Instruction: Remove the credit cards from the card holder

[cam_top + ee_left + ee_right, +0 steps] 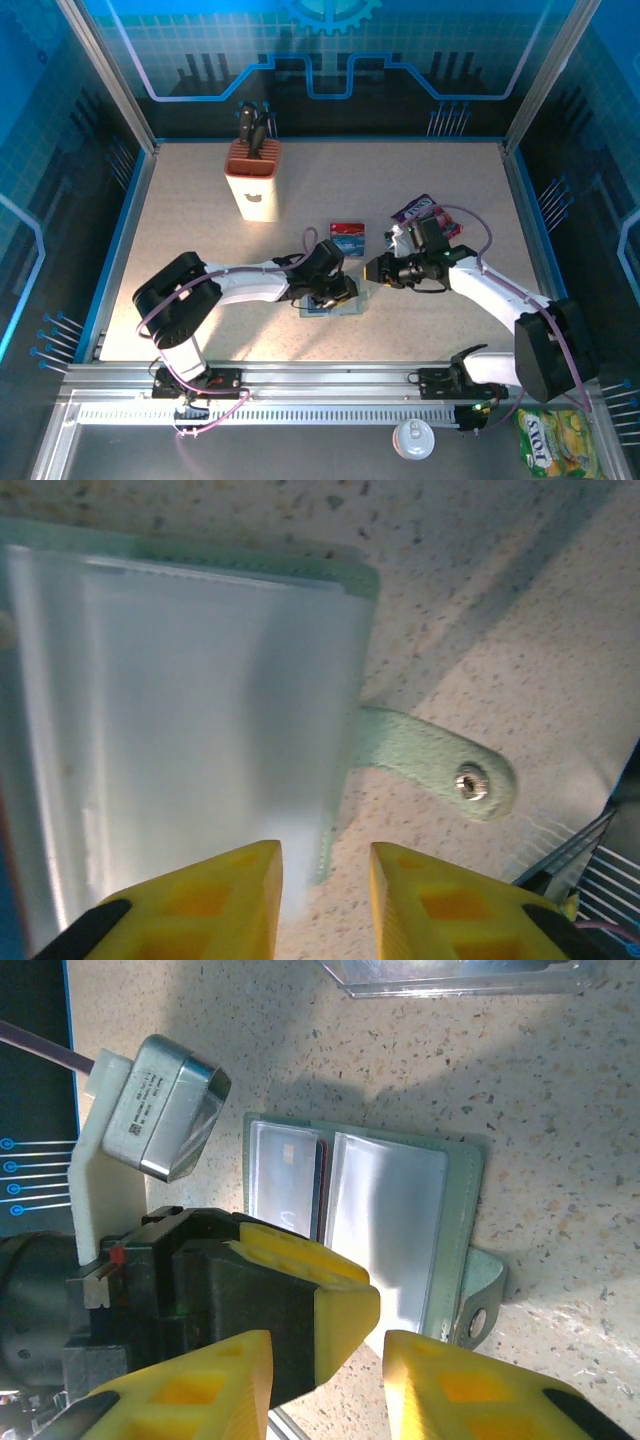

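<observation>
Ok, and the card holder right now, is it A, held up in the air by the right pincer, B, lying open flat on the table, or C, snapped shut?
B: in the right wrist view the card holder lies spread flat on the table, both clear-sleeved panels facing up and its snap tab unfastened.

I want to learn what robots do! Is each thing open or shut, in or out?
card holder: open, lying flat, strap unsnapped
credit card: in, inside the card holder
left gripper: open, over the card holder
right gripper: open, empty
knife block: upright
</observation>
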Robot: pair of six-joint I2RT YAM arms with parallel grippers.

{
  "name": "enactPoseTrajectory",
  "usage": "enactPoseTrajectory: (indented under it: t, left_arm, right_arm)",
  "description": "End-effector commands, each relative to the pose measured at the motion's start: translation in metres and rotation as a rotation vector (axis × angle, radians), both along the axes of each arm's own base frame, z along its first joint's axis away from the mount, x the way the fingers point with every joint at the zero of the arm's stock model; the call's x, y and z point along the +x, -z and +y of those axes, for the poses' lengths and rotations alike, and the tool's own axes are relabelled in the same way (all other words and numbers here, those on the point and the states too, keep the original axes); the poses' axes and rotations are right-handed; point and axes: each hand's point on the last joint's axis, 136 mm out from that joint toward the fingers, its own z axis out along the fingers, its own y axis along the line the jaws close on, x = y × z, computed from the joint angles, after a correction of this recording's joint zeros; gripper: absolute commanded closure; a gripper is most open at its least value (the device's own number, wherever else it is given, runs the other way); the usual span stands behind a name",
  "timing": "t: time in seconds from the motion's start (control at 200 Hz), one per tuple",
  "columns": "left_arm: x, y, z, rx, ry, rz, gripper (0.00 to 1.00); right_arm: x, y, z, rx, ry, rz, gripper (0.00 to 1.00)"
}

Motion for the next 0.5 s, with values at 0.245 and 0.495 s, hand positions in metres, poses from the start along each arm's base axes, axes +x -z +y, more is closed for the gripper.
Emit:
enactPoseTrajectory:
  t: [0.245,0.495]
  left_arm:
    - [0.017,-0.018,-0.006,0.040,0.008,-0.062,0.67]
    - [0.015,-0.026,0.017,0.037,-0.012,-0.079,0.64]
  right_arm:
    - [-0.012,-0.005,-0.003,0.028,-0.014,0.017,0.64]
    - [-0.005,0.000,0.007,0.025,-0.018,0.035,0.65]
